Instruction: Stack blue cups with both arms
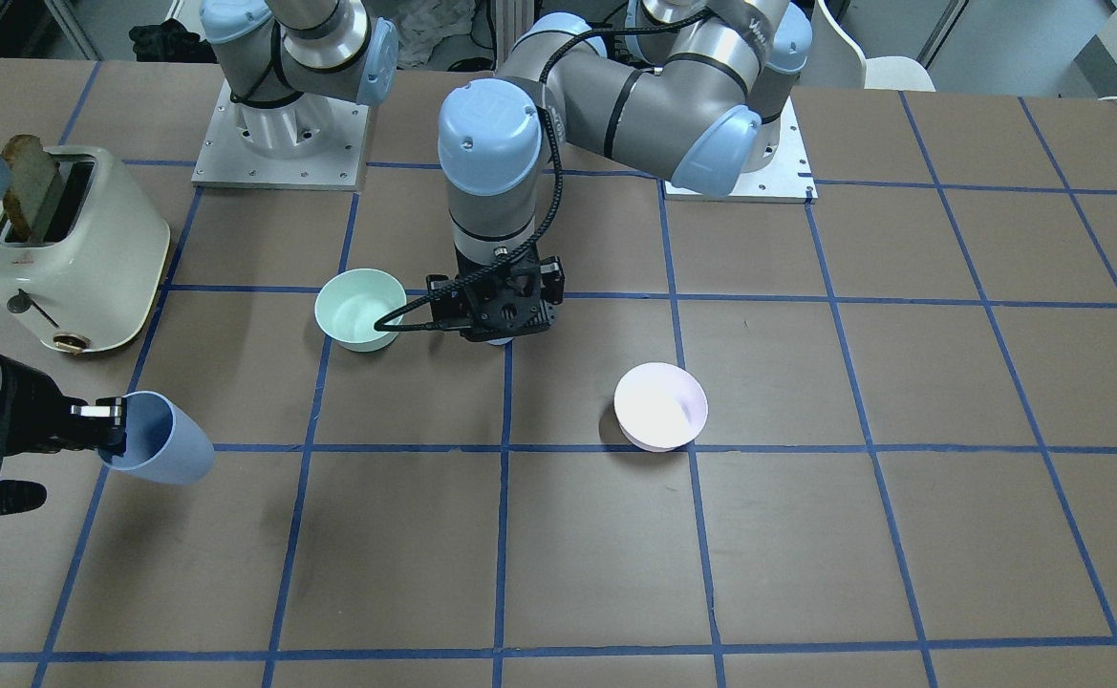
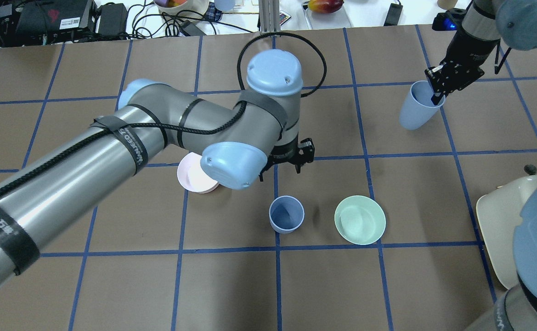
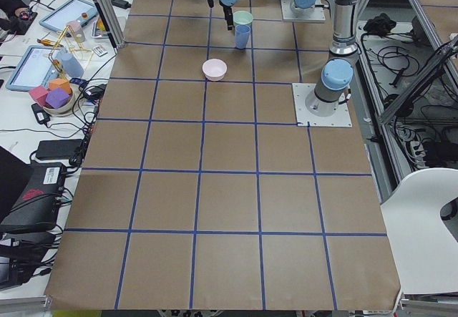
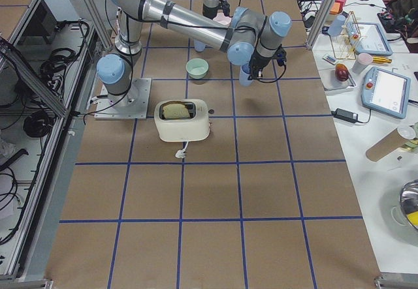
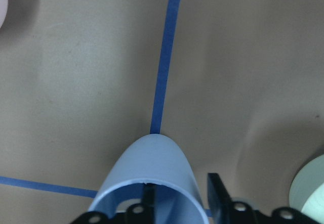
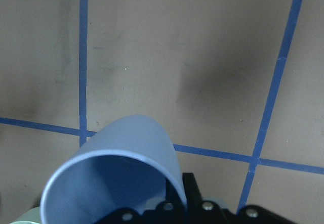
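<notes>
One blue cup [image 2: 286, 214] stands upright on the table between the pink and mint bowls. My left gripper [image 2: 281, 168] hangs open just above it. In the left wrist view its fingertips [image 5: 217, 193] show on either side of one wall of that cup [image 5: 152, 163]. From the front the gripper [image 1: 499, 325] hides nearly all of the cup. My right gripper [image 2: 436, 94] is shut on the rim of the second blue cup [image 2: 416, 109] and holds it tilted off the table, far from the first. That cup also shows in the front view [image 1: 159, 441] and the right wrist view [image 6: 121, 158].
A mint-green bowl [image 2: 360, 219] sits right beside the standing cup. A pale pink bowl [image 2: 195, 177] lies clear of my left arm's wrist. A cream toaster [image 1: 71, 248] with toast in it stands near the right arm's side of the table.
</notes>
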{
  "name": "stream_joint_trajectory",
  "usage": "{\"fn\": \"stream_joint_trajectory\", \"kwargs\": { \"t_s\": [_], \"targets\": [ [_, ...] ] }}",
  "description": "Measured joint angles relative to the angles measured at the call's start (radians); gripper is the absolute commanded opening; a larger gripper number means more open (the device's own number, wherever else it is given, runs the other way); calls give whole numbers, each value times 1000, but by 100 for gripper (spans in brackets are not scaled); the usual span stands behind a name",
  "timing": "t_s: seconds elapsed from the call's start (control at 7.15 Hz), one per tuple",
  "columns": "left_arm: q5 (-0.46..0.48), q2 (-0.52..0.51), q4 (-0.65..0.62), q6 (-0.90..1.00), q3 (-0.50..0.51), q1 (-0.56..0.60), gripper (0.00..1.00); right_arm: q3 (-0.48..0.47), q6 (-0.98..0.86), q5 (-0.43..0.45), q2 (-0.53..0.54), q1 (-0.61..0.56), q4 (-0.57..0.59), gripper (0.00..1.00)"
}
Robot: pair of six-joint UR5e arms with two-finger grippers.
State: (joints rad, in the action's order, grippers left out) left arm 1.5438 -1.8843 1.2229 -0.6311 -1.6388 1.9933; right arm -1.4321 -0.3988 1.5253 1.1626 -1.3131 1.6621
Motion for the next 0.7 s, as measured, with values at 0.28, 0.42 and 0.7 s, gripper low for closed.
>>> {"fn": "stream_joint_trajectory", "kwargs": {
  "t_s": [0.28,0.42,0.7],
  "targets": [
    [-4,33,140,164,125,-143,100,-1,0,-3,6,-1,-24,0],
    [-5,53,232,251,187,-203,100,-1,14,-14,19,-10,-53,0],
    [-20,102,334,512,272,-320,100,-7,134,-34,82,-89,-151,0]
  ]
}}
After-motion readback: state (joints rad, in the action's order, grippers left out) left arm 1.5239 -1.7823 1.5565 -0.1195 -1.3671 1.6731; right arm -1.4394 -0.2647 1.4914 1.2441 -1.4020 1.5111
